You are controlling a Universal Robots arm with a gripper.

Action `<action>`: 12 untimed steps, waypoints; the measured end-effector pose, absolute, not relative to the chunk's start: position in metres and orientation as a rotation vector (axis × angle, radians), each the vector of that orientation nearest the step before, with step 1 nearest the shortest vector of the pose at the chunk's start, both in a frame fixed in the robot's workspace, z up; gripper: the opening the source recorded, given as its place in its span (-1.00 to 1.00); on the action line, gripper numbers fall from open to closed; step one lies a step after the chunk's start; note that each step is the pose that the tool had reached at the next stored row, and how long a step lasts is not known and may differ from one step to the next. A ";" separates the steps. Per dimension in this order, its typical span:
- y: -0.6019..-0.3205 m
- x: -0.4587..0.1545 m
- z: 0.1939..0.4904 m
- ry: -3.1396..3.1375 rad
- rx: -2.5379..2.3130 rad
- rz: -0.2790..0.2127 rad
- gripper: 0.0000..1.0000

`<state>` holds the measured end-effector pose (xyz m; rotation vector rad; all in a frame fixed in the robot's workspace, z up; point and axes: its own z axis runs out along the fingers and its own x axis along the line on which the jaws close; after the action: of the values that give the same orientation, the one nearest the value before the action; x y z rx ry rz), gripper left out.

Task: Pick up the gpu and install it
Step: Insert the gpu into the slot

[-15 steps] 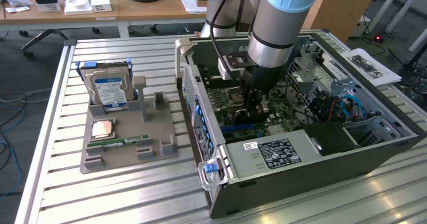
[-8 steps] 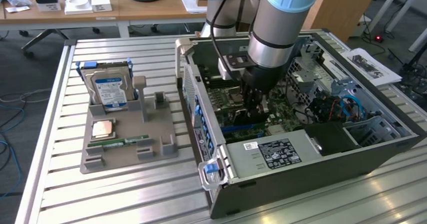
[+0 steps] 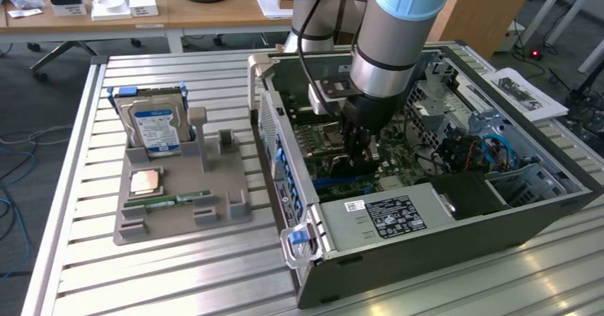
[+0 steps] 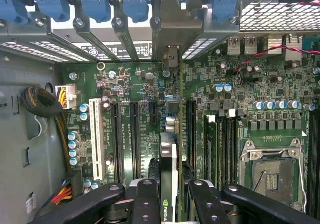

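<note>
The gpu [image 4: 169, 154] stands edge-on between my fingers [image 4: 147, 194], a thin dark card with a green logo near the grip. Its silver end bracket [image 4: 170, 59] reaches the case's rear slot openings. My gripper [image 4: 172, 190] is opening around it, directly over the long dark expansion slots [image 4: 134, 134] of the green motherboard [image 4: 240, 84]. In the exterior view my gripper [image 3: 360, 153] reaches down inside the open computer case [image 3: 425, 220], low over the board. Whether the card's edge touches a slot is hidden.
A grey parts holder [image 3: 179, 189] at the exterior view's left carries a silver hard drive [image 3: 155, 125], a chip [image 3: 144, 182] and a green memory stick [image 3: 175, 199]. Inside the case are a power supply [image 3: 392, 213], a CPU socket [image 4: 272, 174], a white slot [image 4: 98, 139] and a cable bundle [image 4: 40, 102].
</note>
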<state>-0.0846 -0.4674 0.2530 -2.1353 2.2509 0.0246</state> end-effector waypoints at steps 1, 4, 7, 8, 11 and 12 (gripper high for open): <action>-0.467 -0.085 0.253 2.251 -2.135 0.025 -0.47; -0.467 -0.085 0.252 2.250 -2.135 0.025 -0.47; -0.467 -0.085 0.252 2.251 -2.135 0.025 -0.47; -0.467 -0.085 0.252 2.251 -2.135 0.025 -0.47; -0.467 -0.085 0.252 2.251 -2.135 0.025 -0.47; -0.467 -0.085 0.252 2.251 -2.135 0.025 -0.47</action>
<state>-0.0846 -0.4674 0.2516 -2.1352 2.2508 0.0246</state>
